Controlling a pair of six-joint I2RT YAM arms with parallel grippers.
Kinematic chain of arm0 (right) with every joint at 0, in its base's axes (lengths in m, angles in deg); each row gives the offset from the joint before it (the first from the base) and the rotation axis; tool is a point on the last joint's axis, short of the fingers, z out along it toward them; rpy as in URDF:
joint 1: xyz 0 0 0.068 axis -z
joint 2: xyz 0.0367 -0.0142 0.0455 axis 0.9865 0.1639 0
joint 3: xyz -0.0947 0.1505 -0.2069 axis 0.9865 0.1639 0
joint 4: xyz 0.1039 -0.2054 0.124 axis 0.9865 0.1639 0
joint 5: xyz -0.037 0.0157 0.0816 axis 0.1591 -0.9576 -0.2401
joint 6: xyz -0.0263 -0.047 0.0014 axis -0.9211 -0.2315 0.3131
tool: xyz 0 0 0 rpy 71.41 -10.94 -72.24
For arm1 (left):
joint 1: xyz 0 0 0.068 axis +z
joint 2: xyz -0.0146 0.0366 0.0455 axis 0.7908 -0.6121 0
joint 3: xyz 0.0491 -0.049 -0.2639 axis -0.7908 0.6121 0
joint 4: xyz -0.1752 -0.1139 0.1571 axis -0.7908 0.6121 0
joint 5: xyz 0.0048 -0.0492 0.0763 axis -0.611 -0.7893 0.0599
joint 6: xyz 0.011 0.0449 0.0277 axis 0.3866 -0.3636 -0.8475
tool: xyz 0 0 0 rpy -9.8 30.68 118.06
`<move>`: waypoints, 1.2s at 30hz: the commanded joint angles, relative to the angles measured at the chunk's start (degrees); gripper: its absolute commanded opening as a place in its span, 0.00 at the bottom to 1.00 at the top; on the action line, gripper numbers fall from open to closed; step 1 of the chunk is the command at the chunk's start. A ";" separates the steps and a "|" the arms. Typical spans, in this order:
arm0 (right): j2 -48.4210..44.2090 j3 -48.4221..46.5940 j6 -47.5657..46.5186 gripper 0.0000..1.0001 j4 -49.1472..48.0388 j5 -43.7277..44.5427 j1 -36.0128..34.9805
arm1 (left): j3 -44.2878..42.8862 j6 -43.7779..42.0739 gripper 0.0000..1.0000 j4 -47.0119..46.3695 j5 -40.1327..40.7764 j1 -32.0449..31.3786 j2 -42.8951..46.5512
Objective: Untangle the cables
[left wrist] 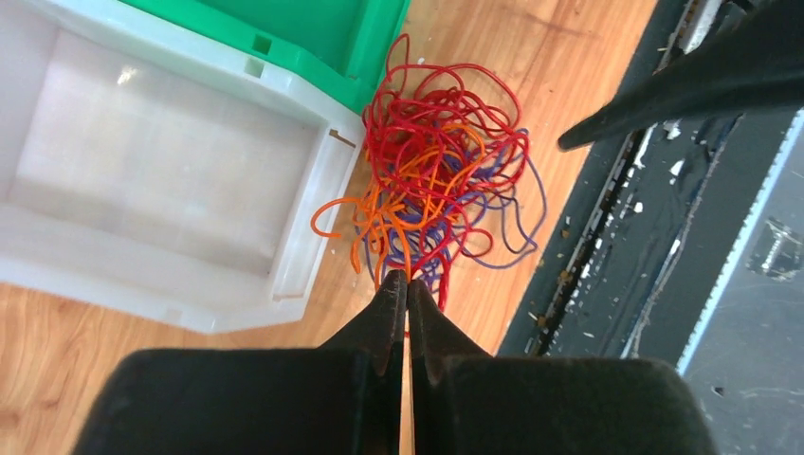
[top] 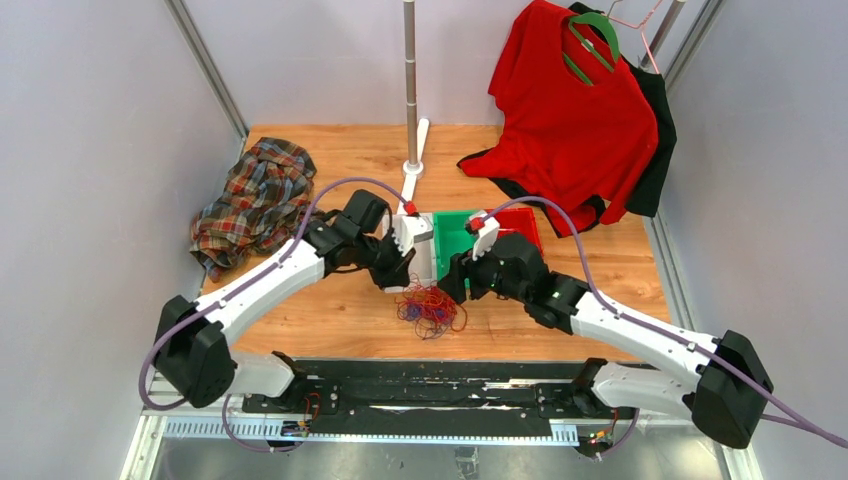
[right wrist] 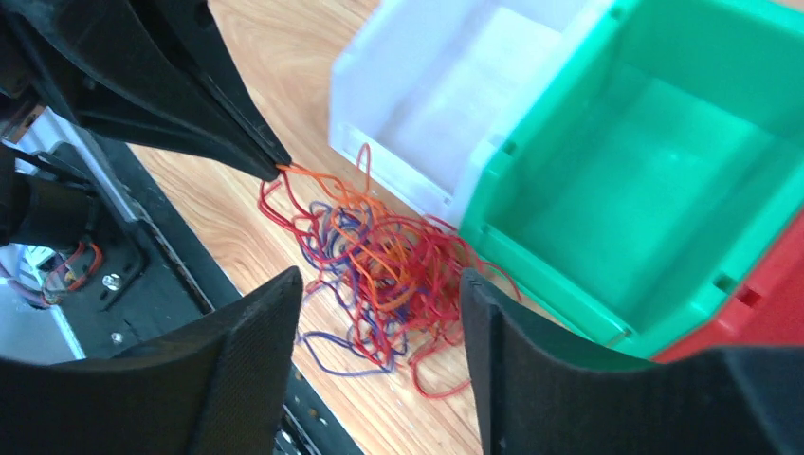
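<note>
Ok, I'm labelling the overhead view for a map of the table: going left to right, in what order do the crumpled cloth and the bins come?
plaid cloth → white bin → green bin → red bin

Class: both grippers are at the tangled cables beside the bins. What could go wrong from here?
The left gripper, shut on an edge strand of the cables, may drag the clump or tighten knots. The open right gripper above may grab several colours. Loops by the white bin could snag.
</note>
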 commanded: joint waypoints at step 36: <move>13.16 -0.74 -1.21 0.61 -18.38 5.21 -9.47 | -0.37 -12.53 0.77 16.24 6.82 2.72 13.56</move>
